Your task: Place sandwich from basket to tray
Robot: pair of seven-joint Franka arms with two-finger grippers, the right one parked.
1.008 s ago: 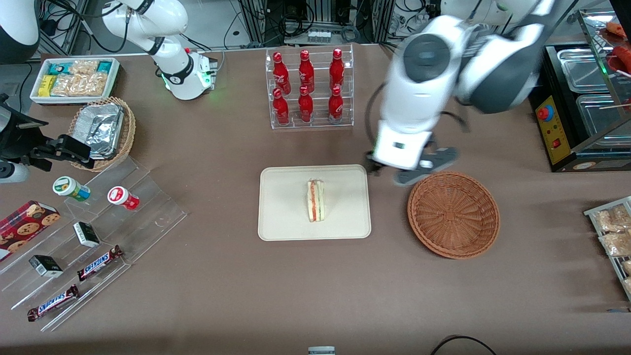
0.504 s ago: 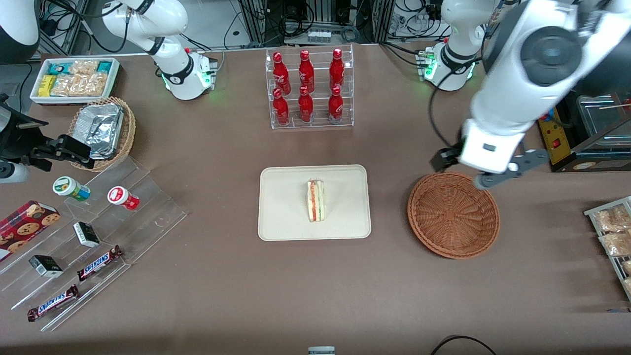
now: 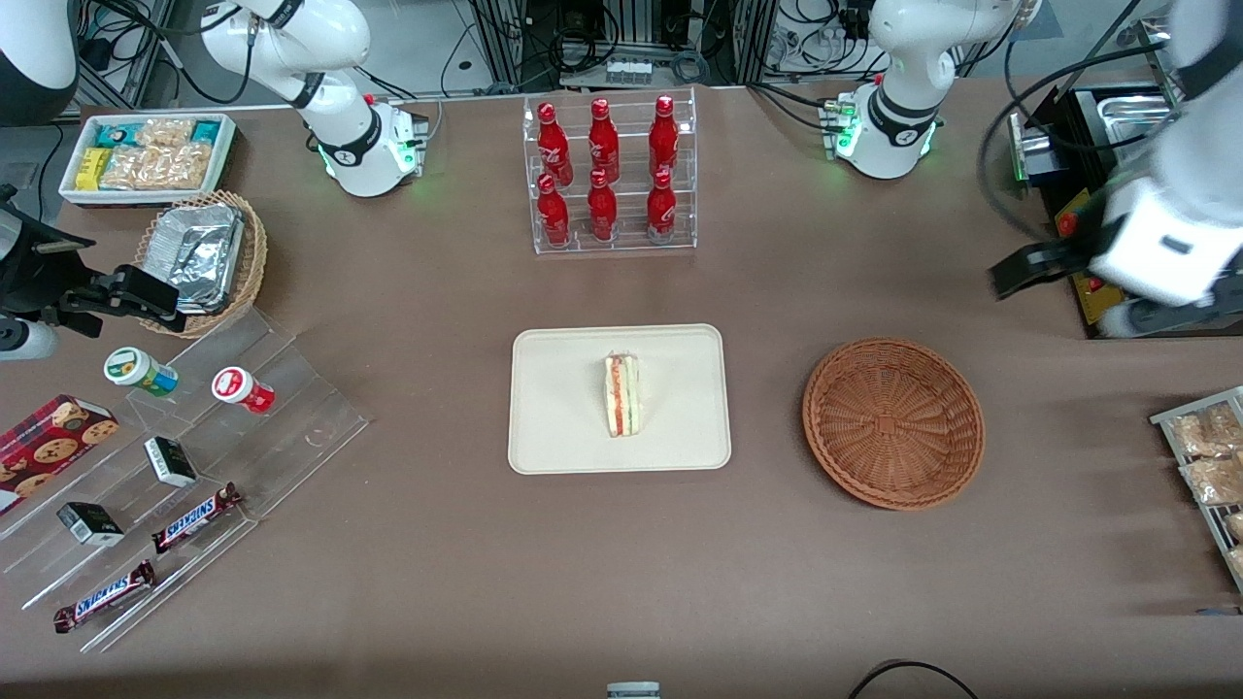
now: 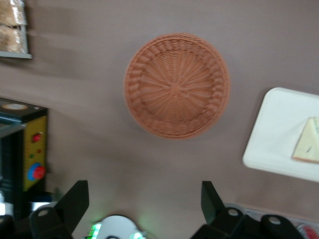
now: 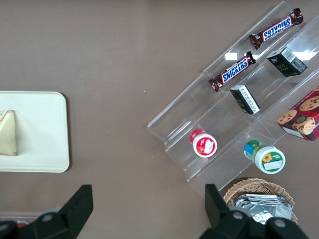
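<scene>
The sandwich (image 3: 621, 394), a pale bread wedge with red and green layers, lies on the cream-white tray (image 3: 554, 427) in the middle of the table. The reddish-brown wicker basket (image 3: 893, 422) stands beside the tray toward the working arm's end and holds nothing. My left gripper (image 3: 1092, 291) is open and empty, raised above the table past the basket near the black appliance. The left wrist view shows its fingers spread wide (image 4: 143, 199), with the basket (image 4: 177, 92), the tray (image 4: 274, 144) and the sandwich (image 4: 308, 147) below. The right wrist view shows the tray (image 5: 40, 134) and sandwich (image 5: 7, 133).
A clear rack of red bottles (image 3: 610, 175) stands farther from the camera than the tray. A black appliance with a red button (image 3: 1088, 252) and a snack rack (image 3: 1209, 466) stand at the working arm's end. Acrylic steps with snacks (image 3: 184, 466) and a foil-filled wicker basket (image 3: 204, 257) lie toward the parked arm's end.
My left gripper has swept from beside the tray, over the basket's rim, out toward the working arm's end of the table. The sandwich stays on the tray.
</scene>
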